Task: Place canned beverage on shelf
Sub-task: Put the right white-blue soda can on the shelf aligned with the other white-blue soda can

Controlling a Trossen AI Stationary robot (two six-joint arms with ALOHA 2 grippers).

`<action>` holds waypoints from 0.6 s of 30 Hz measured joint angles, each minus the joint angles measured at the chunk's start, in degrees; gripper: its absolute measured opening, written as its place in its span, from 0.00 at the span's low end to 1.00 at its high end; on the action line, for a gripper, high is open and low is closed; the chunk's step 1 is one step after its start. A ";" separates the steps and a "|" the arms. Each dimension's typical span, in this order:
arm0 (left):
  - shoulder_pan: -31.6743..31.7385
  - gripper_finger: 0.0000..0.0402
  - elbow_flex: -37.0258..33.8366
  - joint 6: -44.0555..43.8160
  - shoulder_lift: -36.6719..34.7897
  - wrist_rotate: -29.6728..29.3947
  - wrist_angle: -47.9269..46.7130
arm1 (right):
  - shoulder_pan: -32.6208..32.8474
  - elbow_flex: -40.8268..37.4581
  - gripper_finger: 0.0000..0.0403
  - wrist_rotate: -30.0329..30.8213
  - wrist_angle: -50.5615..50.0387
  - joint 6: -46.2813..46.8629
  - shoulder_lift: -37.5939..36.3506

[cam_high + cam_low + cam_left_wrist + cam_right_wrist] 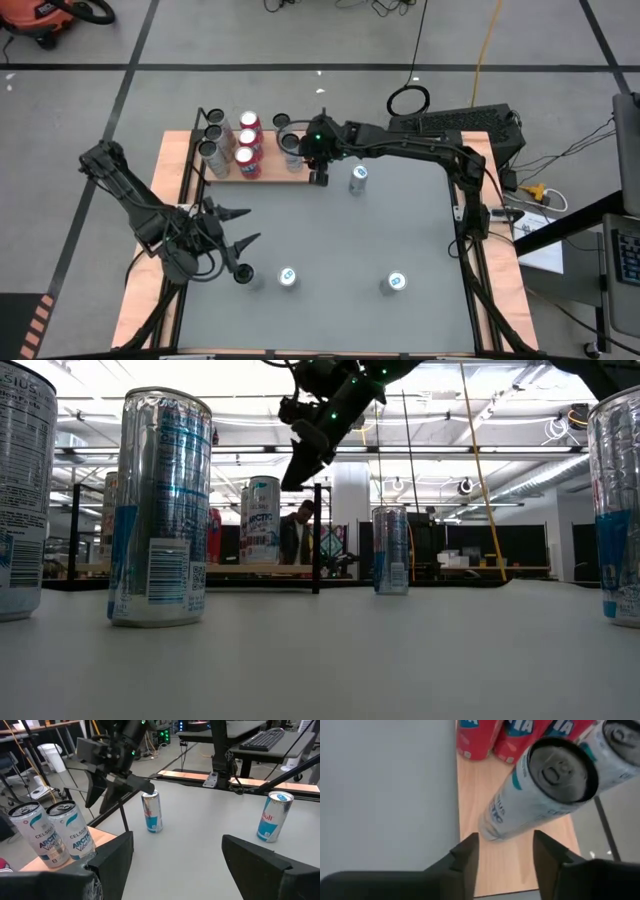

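The shelf point(275, 172), a light-brown board with black posts, stands at the table's far side and holds several silver and red cans. A silver Celsius can point(535, 790) stands upright on its base at the board's right end point(475, 785). My right gripper point(505, 852) is closing just above and beside this can, fingers pointing down; it also shows in the high view point(318, 177) and the low view point(292, 478). My left gripper point(180, 860) is open and empty over the table's near left part point(238, 245).
Loose silver-blue cans stand on the grey table: one right of the shelf point(358, 177), two near the front point(288, 278) point(396, 284), one by my left gripper point(245, 276). A keyboard point(455, 122) lies beyond the far right corner.
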 joint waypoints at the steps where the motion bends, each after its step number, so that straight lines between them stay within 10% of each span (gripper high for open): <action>1: 0.00 0.75 0.00 0.00 0.22 -0.18 0.00 | -0.13 0.00 0.26 -0.02 0.23 -0.57 0.00; 18: 0.00 0.75 0.00 0.00 0.93 -2.32 -0.12 | -1.32 0.00 0.02 -1.62 3.40 -4.83 3.65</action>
